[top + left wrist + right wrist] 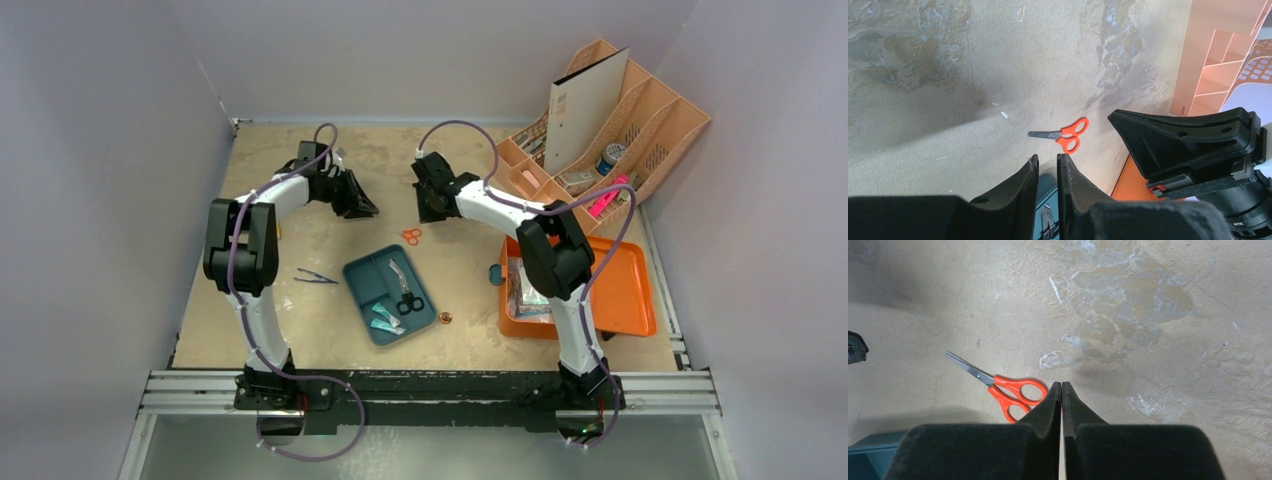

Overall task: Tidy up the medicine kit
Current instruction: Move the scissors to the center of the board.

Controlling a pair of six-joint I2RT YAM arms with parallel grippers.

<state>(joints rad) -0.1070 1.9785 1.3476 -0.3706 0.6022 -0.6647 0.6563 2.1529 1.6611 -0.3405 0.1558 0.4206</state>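
The orange medicine kit (pixel 625 290) lies open at the right of the table, with clear packets (pixel 527 292) in its left half. Small orange-handled scissors (pixel 411 236) rest on the table between my two grippers. My left gripper (pixel 362 208) hovers just left of the scissors (pixel 1068 135). Its fingers stand a narrow gap apart, with nothing between them. My right gripper (pixel 430 210) is just right of the scissors (pixel 1008 387). In the right wrist view my right gripper (pixel 1061 385) is shut and holds nothing.
A dark teal tray (pixel 390 300) in the middle holds black scissors (pixel 408 298) and small teal items. Tweezers (pixel 315 277) lie to its left, a coin (pixel 445 319) to its right. A blue piece (pixel 496 274) sits by the kit. The peach organizer (pixel 610 130) stands at back right.
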